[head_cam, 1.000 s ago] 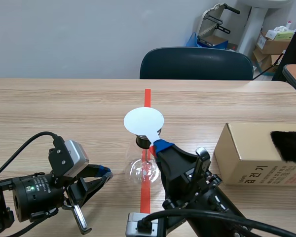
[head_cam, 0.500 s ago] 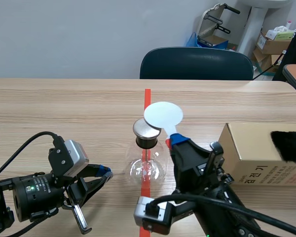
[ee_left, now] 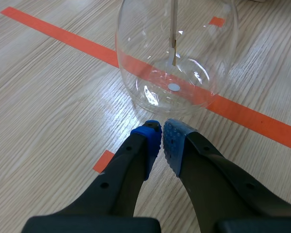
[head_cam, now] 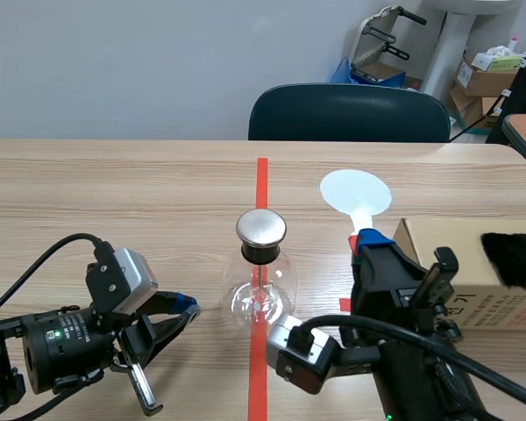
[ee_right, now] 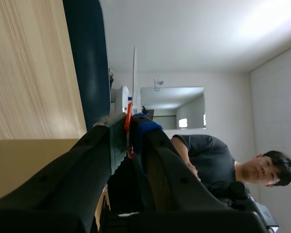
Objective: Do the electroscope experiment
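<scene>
Worktop (head_cam: 114,193): light wood, orange-red tape line down the middle. Chair (head_cam: 349,112): dark, across the worktop. Box (head_cam: 495,303): brown cardboard, at the right; its Korean print is partly hidden by the right arm and cannot be read whole. No other brand or label is legible. Fur (head_cam: 513,259): black, lying on top of the box. Flask (head_cam: 260,294): clear glass electroscope with a metal cap (head_cam: 261,228), standing on the tape line with a rod hanging inside; the leaf state is too small to tell. Right gripper (head_cam: 366,239): raised between flask and box, fingers clenched on the handle of the disc. Left gripper (ee_left: 157,141): low on the worktop, fingers clenched on nothing, tips just short of the flask. Disc (head_cam: 355,190): white, held in the air, apart from the cap. Progress, as judged: the disc is in hand, and it has been brought over the cap and moved away again.
</scene>
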Controlling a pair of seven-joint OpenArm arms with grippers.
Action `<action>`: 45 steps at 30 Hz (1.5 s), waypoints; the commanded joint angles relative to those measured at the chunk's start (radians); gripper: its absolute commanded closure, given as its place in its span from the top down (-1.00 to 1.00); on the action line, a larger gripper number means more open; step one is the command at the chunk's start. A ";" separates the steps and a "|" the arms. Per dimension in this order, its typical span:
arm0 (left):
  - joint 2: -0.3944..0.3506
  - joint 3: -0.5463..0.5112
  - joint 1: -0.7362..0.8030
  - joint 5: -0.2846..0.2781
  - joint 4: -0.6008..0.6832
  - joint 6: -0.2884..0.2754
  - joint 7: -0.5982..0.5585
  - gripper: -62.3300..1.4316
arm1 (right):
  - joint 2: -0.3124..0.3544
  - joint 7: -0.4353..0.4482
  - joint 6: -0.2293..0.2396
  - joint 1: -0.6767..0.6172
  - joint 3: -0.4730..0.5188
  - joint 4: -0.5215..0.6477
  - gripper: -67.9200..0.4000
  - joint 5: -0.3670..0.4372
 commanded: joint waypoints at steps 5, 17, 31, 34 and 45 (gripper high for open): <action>0.003 -0.002 0.003 -0.007 0.018 0.000 -0.011 -0.75 | 0.016 -0.031 -0.012 -0.017 0.013 0.020 -0.97 -0.001; 0.003 -0.002 0.003 -0.007 0.018 0.000 -0.011 -0.75 | 0.017 0.049 -0.012 -0.017 0.018 0.020 -0.97 -0.001; 0.003 -0.002 0.003 -0.007 0.018 0.000 -0.008 -0.75 | 0.016 0.365 -0.012 -0.017 0.018 0.020 -0.97 -0.001; 0.003 -0.002 0.003 -0.007 0.018 0.000 -0.008 -0.75 | 0.016 0.404 -0.012 -0.017 0.018 0.020 -0.97 -0.001; 0.003 -0.002 0.003 -0.007 0.018 0.000 -0.008 -0.75 | 0.016 0.443 -0.012 -0.017 0.018 0.020 -0.97 -0.001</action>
